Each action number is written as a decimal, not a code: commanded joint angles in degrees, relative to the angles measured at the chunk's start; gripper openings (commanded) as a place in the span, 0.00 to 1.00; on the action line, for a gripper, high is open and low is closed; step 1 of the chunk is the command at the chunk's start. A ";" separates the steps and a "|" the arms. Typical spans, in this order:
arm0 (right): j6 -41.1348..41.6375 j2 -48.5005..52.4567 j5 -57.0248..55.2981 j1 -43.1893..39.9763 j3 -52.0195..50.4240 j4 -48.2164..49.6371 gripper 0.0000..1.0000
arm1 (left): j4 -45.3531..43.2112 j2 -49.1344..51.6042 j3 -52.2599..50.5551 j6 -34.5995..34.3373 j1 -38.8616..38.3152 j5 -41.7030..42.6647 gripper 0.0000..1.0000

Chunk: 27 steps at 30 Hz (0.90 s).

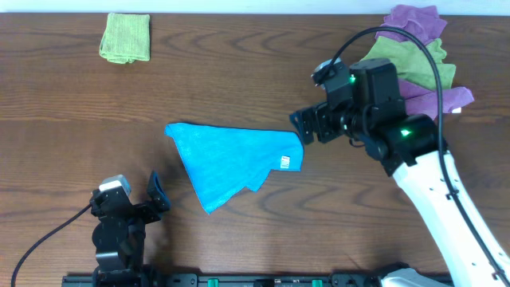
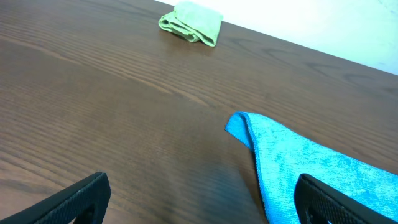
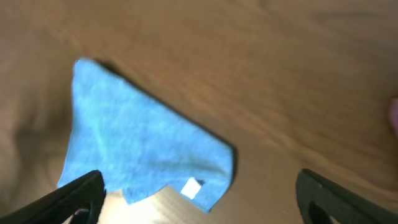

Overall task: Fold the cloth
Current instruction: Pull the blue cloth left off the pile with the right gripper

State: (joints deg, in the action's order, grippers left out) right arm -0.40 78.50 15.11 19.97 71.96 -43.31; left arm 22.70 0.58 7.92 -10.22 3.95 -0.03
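A blue cloth lies folded into a rough triangle at the table's middle, with a white tag near its right corner. It also shows in the left wrist view and in the right wrist view. My right gripper is open and empty, just above and to the right of the cloth's right corner; in its own view its fingertips frame the tagged corner. My left gripper is open and empty near the front edge, left of the cloth; its fingertips show in its own view.
A folded green cloth lies at the back left, also in the left wrist view. A pile of purple and green cloths sits at the back right, behind the right arm.
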 commanded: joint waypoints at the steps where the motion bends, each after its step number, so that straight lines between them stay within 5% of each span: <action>1: -1.01 2.03 3.56 2.32 -3.28 -1.11 0.86 | 0.26 -0.33 -1.14 1.03 -0.17 -0.55 0.96; 3: -0.98 2.82 3.54 4.15 -5.49 -1.14 0.70 | 0.26 -0.33 -1.14 1.03 -0.17 -0.52 0.95; 4: -0.98 3.17 3.43 4.98 -6.38 -1.09 0.55 | 0.26 -0.33 -1.14 1.03 -0.17 -0.52 0.95; 5: -0.98 3.43 3.26 5.70 -7.23 -1.03 0.27 | 0.26 -0.33 -1.14 1.03 -0.17 -0.55 0.95; 6: -0.98 3.67 2.91 6.27 -8.11 -1.03 0.19 | 0.26 -0.33 -1.14 1.03 -0.17 -0.55 0.95; 7: -0.98 3.91 2.64 6.73 -8.94 -1.03 0.19 | 0.26 -0.33 -1.14 1.03 -0.17 -0.55 0.95; 9: -0.98 4.76 2.23 7.85 -11.28 -1.05 0.39 | 0.26 -0.33 -1.14 1.03 -0.17 -0.55 0.95; 14: -0.96 6.32 1.09 9.88 -17.00 0.83 0.46 | 0.26 -0.33 -1.14 1.03 -0.17 -0.52 0.95; 27: 0.33 13.51 -7.23 10.91 -22.75 12.76 0.45 | 0.26 -0.33 -1.14 1.03 -0.17 -0.52 0.95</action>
State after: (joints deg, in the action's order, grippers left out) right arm -0.60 89.69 10.61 30.30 49.54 -31.92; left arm 22.70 0.58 7.92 -10.22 3.95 -0.03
